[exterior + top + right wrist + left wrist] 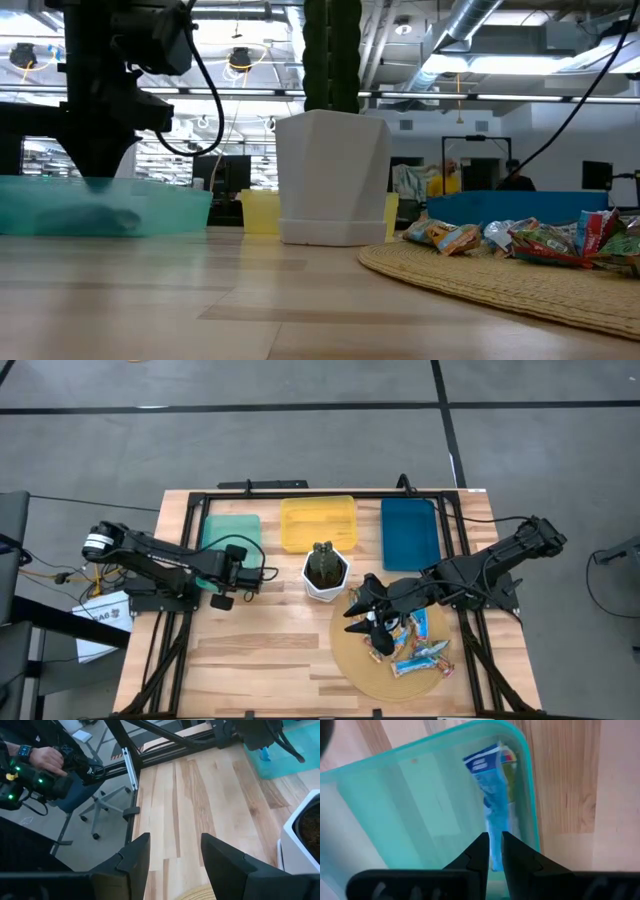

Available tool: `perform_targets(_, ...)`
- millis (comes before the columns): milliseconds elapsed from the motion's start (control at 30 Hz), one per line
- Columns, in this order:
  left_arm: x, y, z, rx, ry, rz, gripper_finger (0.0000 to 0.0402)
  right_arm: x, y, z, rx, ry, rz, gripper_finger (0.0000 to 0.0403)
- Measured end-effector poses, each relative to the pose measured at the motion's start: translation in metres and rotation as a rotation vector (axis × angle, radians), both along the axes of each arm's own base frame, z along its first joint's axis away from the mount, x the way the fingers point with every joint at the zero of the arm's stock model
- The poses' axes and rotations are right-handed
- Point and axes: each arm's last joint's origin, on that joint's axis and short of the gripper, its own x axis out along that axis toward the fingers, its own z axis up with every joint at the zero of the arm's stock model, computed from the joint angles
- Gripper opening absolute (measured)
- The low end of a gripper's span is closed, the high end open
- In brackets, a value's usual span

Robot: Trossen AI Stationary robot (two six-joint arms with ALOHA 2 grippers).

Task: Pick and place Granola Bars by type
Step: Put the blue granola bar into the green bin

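Note:
My left gripper [232,572] [492,850] hangs over the near end of the teal tray [228,528] and is nearly shut above a blue granola bar [495,795], holding nothing. The other granola bars [415,645] [520,240], in blue, orange and silver wrappers, lie piled on a round woven mat [350,650]. My right gripper [352,615] [175,850] is open above the mat's left edge, beside the pile, and touches nothing. In the low view my left gripper [100,178] reaches down into the tray. My left gripper is over the blue bar with nothing between its two fingers, coming from above and pointing down. The bar lies below the fingers on the floor of the teal tray [420,800].
A yellow tray [317,522] and a blue tray [410,532] stand beside the teal one along the far edge. A white pot with a dark plant [325,572] stands mid-table. Bare wood lies toward the near left. A person's hand [45,760] shows beyond the table's left edge.

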Motion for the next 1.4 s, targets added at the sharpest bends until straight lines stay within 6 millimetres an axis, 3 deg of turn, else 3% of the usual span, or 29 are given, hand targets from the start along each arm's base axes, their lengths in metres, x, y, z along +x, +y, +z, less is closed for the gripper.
perform_targets(333, 0.0, 0.0, 0.001, -0.004, -0.02, 0.075, 0.0044, 0.0, 0.0, 0.0, 0.0, 0.0, 0.001, 0.0163)
perform_targets(467, -0.001, 0.0, 0.013, -0.017, -0.102, 0.13, 0.0044, 0.0, 0.0, 0.0, 0.001, 0.0, 0.001, 0.0162)
perform_targets(767, -0.021, 0.002, 0.073, -0.091, -0.473, 0.281, 0.0044, -0.001, 0.0, -0.002, 0.052, 0.04, -0.015, 0.016)
perform_targets(1000, -0.041, 0.003, 0.126, -0.253, -0.914, 0.409, 0.0044, -0.007, 0.001, -0.009, 0.178, 0.194, -0.008, 0.016)
perform_targets(1233, -0.049, 0.001, 0.166, -0.481, -1.309, 0.34, 0.0044, -0.02, 0.004, -0.02, 0.371, 0.482, -0.019, 0.0157)
perform_targets(1400, -0.047, -0.003, 0.183, -0.628, -1.438, 0.207, 0.0044, -0.039, 0.013, -0.029, 0.353, 0.693, 0.044, 0.0157)
